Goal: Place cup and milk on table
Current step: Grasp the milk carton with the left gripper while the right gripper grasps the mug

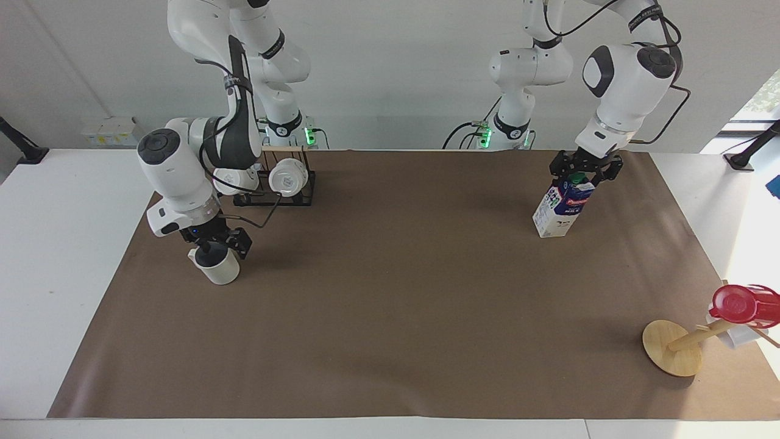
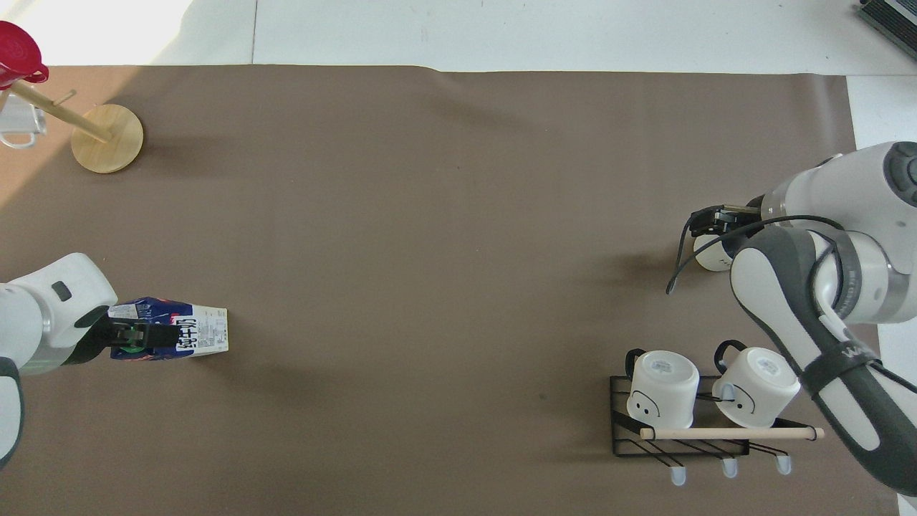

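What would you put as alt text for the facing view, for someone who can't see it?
Two white robot arms lower open grippers onto things standing on a brown-covered table: the right gripper at the cup, the left gripper around the milk carton's top. A rack with two white mugs and a wooden stand with a red cup sit nearby.

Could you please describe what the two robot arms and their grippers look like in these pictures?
Both arms are glossy white with rounded segments and dark grey or black joint caps. The right arm carries a wide dark grey band and loose black cables looping to its wrist; the left arm has a thin black cable too. The left gripper and the right gripper are small, black, two-fingered units with linkages. Green lights glow at both bases.
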{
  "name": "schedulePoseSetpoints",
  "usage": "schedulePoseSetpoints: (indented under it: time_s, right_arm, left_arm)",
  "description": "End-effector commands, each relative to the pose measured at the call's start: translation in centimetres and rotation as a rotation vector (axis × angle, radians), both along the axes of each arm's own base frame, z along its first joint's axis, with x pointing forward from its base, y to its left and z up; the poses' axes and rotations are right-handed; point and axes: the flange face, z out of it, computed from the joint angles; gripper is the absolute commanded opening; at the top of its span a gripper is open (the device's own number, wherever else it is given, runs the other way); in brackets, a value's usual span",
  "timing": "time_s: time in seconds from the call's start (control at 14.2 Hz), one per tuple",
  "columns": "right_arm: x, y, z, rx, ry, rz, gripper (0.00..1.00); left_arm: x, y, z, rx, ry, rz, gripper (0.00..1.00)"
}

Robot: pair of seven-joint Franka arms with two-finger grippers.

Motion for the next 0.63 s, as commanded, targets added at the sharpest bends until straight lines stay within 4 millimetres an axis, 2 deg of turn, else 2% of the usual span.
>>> schedulePoseSetpoints:
  time_s: [0.0,0.14,0.21,0.35,0.56]
  right_arm:
    - [-0.2,-0.1,-1.2,-0.003,-0.005,0.008,1.00]
    - [0.3,-0.4,-2.9,-0.016,-0.012,0.020,1.00]
    - [0.4,-0.6,-3.3,-0.025,-0.008,0.030,0.92]
    - [0.4,-0.5,-3.3,-0.027,-0.010,0.033,0.66]
    - [0.3,-0.1,-3.3,-0.027,-0.002,0.041,0.15]
  left_arm:
    - [-0.1,-0.2,-0.1,0.013,-0.021,0.019,1.00]
    - [0.0,-0.2,-0.1,0.013,-0.024,0.019,1.00]
    - [0.0,-0.2,-0.1,0.013,-0.024,0.019,1.00]
    - [0.1,-0.2,-0.2,0.013,-0.027,0.020,1.00]
    - [0.1,-0.2,-0.2,0.013,-0.029,0.020,1.00]
